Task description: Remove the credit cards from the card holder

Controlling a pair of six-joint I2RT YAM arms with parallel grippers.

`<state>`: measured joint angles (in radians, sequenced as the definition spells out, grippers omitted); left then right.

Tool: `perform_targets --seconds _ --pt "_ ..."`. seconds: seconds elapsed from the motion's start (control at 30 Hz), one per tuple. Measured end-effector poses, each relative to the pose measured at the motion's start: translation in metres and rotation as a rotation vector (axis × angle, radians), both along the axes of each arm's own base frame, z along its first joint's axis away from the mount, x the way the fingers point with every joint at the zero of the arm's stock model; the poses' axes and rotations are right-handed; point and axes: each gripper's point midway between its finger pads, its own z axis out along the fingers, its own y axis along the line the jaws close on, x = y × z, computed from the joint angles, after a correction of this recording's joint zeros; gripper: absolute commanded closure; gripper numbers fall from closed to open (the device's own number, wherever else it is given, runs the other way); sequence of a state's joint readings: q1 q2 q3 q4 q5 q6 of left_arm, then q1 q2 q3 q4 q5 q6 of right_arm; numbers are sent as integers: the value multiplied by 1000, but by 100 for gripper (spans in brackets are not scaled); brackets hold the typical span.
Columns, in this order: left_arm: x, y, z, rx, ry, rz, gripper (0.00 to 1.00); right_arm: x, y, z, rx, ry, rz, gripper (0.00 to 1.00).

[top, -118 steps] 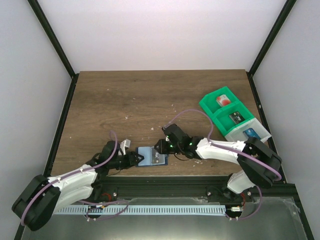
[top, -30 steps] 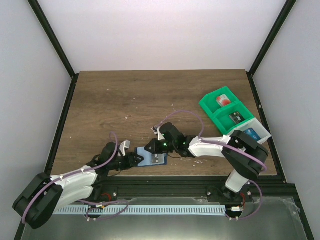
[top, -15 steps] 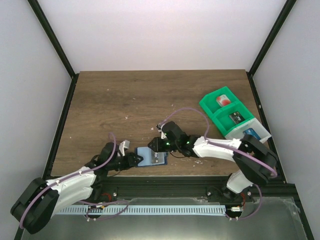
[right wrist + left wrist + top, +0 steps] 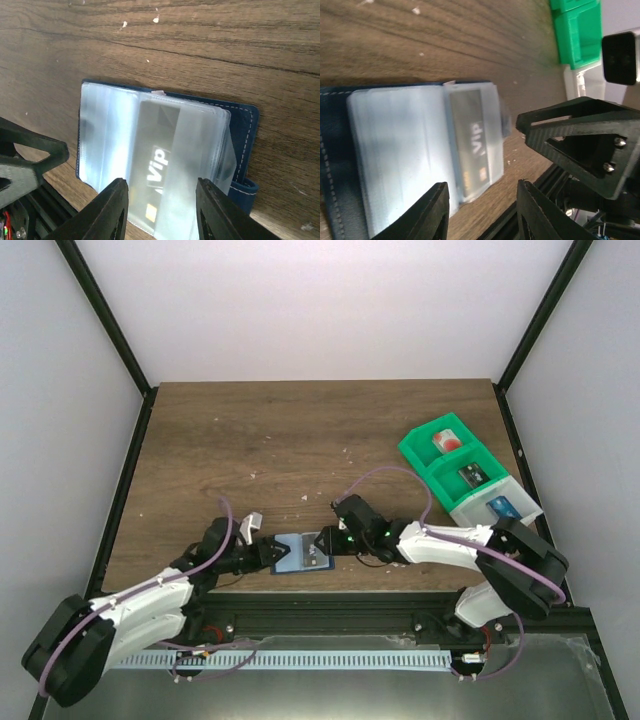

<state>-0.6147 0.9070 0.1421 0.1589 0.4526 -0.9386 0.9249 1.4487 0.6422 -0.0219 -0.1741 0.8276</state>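
Two black two-finger grippers met at a small navy-blue bifold card holder (image 4: 300, 556), which lay opened flat on the brown wooden table (image 4: 250, 440), in the lower middle of the overhead view and close to the table's bottom edge. The left gripper (image 4: 270, 553) sat at the holder's left end and the right gripper (image 4: 325, 540) at its right end, tips facing each other across it.

Both wrist views showed a stack of clear plastic sleeves (image 4: 107, 130) spread over the holder's inner face. A pale grey plastic card printed "Vip" (image 4: 157, 160) was tucked inside the sleeves, its end near their edge.

Each gripper's jaws stood apart with a plain gap between the fingers. In the left wrist view the gap framed a corner of the sleeved card and bare wood. In the right wrist view it framed the card's lower end. Neither pair was seen clamped on anything. Whether a fingertip pressed on the holder could not be told.

At the right of the overhead view stood a green plastic bin (image 4: 410, 452), well apart from the holder. It held a red-pink card (image 4: 447, 443) in its upper compartment and a dark grey card (image 4: 470, 475) in the one below. A white plastic bin (image 4: 462, 510) touched the green one's lower side and held a blue card (image 4: 502, 507).
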Motion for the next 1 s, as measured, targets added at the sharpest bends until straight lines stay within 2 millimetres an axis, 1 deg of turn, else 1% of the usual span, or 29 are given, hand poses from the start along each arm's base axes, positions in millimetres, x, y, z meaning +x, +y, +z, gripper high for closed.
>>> perform_targets --seconds 0.17,0.23,0.53,1.0 --pt "-8 6 -28 49 69 0 62 -1 -1 -7 -6 8 0 59" --pt "-10 7 -34 56 83 -2 62 0 -1 -9 -6 11 -1 59" --pt "-6 4 -34 47 69 -3 64 2 3 -20 -2 26 5 59" --pt "-5 3 -34 40 56 -6 65 3 4 -18 -12 35 6 59"
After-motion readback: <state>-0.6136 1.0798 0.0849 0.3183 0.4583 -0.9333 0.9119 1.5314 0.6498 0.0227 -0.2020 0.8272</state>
